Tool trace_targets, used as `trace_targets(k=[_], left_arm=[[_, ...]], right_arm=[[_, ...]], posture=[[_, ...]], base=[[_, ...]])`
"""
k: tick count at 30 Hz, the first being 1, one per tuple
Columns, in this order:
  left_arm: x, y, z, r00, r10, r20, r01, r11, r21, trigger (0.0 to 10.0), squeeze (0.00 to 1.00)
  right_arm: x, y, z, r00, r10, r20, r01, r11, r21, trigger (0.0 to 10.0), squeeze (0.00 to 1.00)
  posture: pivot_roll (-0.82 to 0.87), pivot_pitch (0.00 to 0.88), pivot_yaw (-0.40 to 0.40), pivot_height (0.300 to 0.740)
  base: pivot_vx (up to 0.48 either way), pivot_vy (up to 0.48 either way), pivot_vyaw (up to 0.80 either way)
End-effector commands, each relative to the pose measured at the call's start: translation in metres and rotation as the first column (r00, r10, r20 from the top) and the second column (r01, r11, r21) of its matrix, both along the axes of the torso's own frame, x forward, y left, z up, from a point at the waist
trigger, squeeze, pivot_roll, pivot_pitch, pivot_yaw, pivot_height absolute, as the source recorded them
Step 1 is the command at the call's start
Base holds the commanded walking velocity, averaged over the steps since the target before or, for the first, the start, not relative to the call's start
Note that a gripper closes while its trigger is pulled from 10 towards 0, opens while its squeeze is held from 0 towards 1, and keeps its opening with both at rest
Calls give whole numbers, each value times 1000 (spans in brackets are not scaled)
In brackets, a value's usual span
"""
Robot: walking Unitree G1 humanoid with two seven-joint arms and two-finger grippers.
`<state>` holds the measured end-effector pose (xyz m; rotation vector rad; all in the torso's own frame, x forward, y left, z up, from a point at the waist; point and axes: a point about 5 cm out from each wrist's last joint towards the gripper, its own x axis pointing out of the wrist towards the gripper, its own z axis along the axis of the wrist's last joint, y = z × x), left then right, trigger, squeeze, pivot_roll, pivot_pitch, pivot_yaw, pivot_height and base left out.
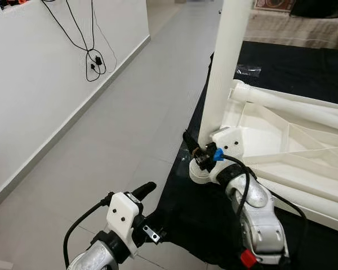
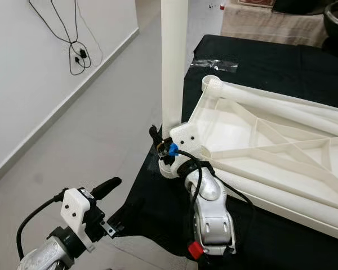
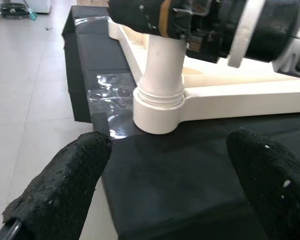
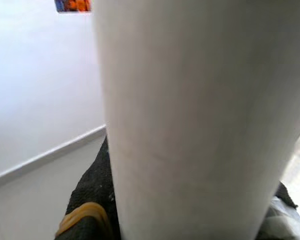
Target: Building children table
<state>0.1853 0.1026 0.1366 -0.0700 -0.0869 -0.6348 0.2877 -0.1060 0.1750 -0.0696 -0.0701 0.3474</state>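
Observation:
A white children's table [image 1: 281, 140] lies upside down on a black cloth [image 1: 203, 225]. A white table leg [image 1: 225, 67] stands upright in the round corner socket [image 3: 157, 112] at the table's near left corner. My right gripper [image 1: 196, 149] is shut on the table leg just above the socket; in the right wrist view the leg [image 4: 190, 125] sits between its black fingers [image 4: 90, 205]. My left gripper [image 3: 165, 165] is open and holds nothing. It hovers low at the cloth's near left edge, a short way in front of the socket.
Grey tiled floor [image 1: 129, 112] stretches to the left, bounded by a white wall with black cables [image 1: 93, 59] hanging on it. A clear plastic bag [image 1: 248, 70] lies on the cloth behind the table. A beige covering [image 1: 293, 28] lies further back.

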Motion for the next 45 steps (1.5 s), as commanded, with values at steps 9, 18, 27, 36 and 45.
trace_targets(k=[9, 18, 27, 36, 45], left_arm=[[-2, 0, -5, 1000, 4, -8, -4, 1000, -3, 10000, 0], [-8, -4, -2, 1000, 0, -12, 0, 1000, -17, 10000, 0], [-21, -7, 2, 1000, -9, -26, 9, 1000, -19, 10000, 0], [-36, -5, 8, 998, -17, -55, 16, 1000, -14, 10000, 0], [-38, -4, 9, 998, -19, -66, 19, 1000, -8, 10000, 0]], right_arm=[[13, -11, 5, 960, 278, -25, -274, 956, 108, 10000, 1000], [40, -6, 32, 755, 656, -6, -642, 737, -213, 10000, 0], [59, 7, 76, 545, 836, 60, -825, 548, -139, 10000, 0], [71, -8, 84, 372, 928, 30, -924, 373, -78, 10000, 0], [71, -17, 78, 332, 940, 81, -941, 336, -42, 0, 0]], posture=[[113, 189, 13, 740], [140, 218, 13, 740], [223, 272, 18, 740], [267, 316, 40, 740], [269, 313, 44, 740]], base=[[0, 0, 0], [0, 0, 0], [0, 0, 0], [0, 0, 0], [0, 0, 0]])
